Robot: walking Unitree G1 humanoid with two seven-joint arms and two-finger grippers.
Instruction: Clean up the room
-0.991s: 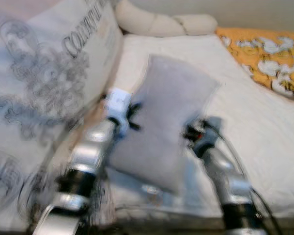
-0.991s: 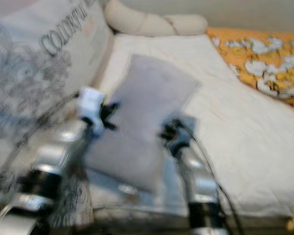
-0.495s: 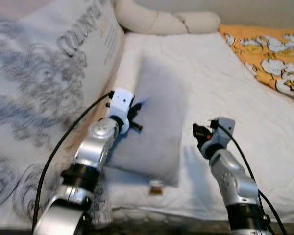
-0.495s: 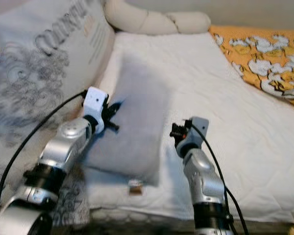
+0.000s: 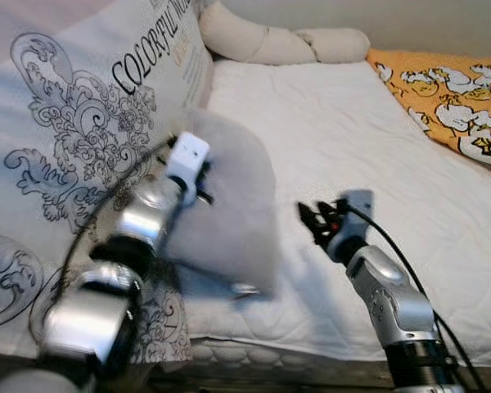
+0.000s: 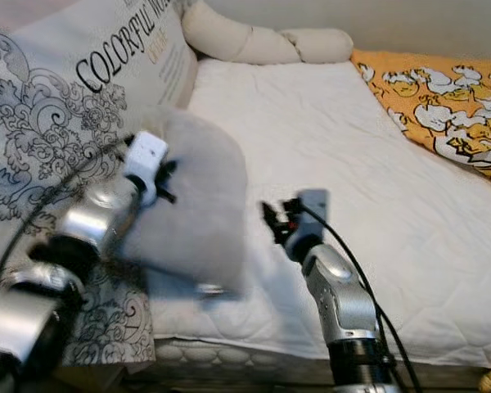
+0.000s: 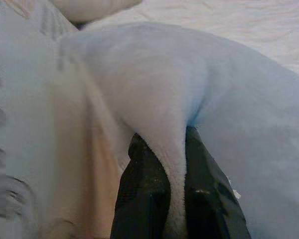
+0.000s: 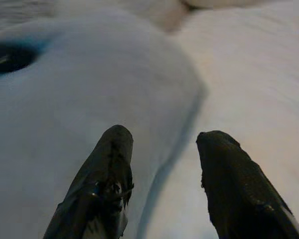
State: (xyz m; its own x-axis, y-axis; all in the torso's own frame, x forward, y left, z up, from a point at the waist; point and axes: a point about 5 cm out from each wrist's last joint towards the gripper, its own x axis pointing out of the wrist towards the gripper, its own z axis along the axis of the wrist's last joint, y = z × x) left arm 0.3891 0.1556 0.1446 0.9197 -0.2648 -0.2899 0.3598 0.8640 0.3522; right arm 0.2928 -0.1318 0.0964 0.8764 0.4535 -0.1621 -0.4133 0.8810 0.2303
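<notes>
Left gripper is pinching a fold of the grey pillow; in the left wrist view its two black fingers are pressing on either side of a narrow ridge of the soft, fleecy fabric. The pillow is a plump, rounded rectangle, matte and slightly fuzzy, motion-blurred at its lower edge. It is held up over the white mattress near the mattress's left side, close to the large printed cushion.

Right gripper is hanging open just beside the pillow's right edge, its black fingers spread well apart and holding nothing; whether a fingertip is grazing the fabric cannot be told.

The mattress cover is quilted, with fine stitched dimples. The printed cushion is pale with dark scrollwork and block lettering, standing along the mattress's left edge. A cream bolster, smooth and tubular, is lying across the mattress's far end. An orange blanket with white cartoon figures is covering the mattress's far right corner.
</notes>
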